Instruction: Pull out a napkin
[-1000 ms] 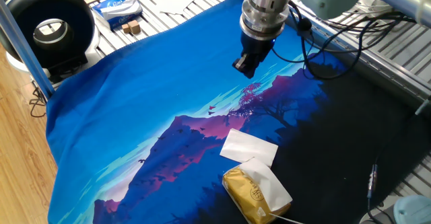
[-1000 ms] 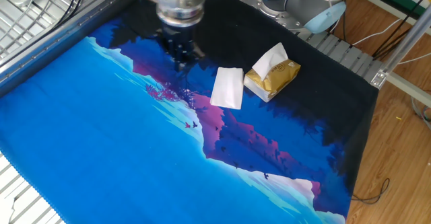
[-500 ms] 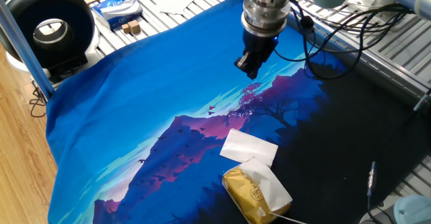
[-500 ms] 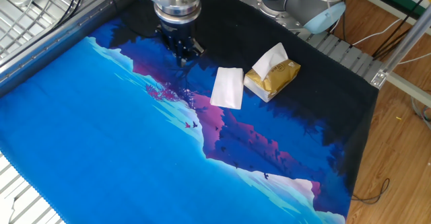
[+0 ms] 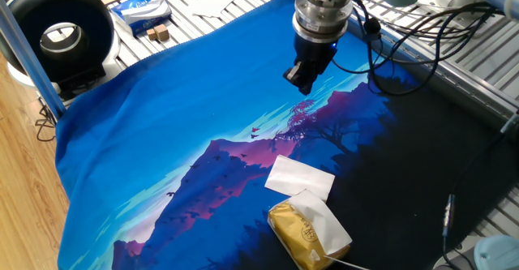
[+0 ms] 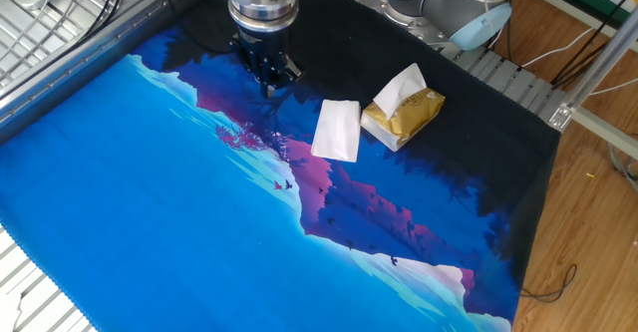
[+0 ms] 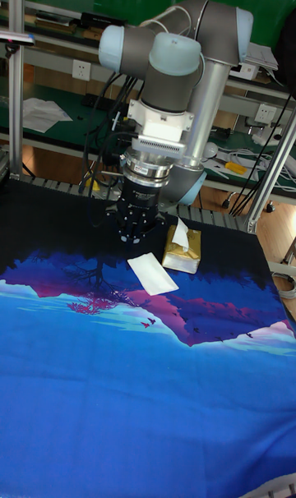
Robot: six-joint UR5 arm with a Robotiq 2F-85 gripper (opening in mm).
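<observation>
A flat white napkin (image 5: 300, 177) (image 6: 337, 130) (image 7: 152, 273) lies loose on the printed cloth, right beside the gold-yellow tissue pack (image 5: 298, 237) (image 6: 407, 118) (image 7: 182, 253). Another white sheet (image 5: 326, 221) (image 6: 399, 85) sticks up from the pack's opening. My gripper (image 5: 301, 79) (image 6: 269, 80) (image 7: 130, 233) hangs above the cloth, well away from the napkin and pack. Its black fingers are together and hold nothing.
A blue and purple landscape cloth (image 5: 178, 132) covers the table. Off its far corner stand a black round device (image 5: 61, 31), a blue-and-white packet (image 5: 139, 9), small brown blocks (image 5: 158, 33) and white papers (image 5: 212, 2). Cables (image 5: 405, 39) trail behind the arm.
The gripper has shifted slightly over the cloth, then settled. Napkin and pack have not moved.
</observation>
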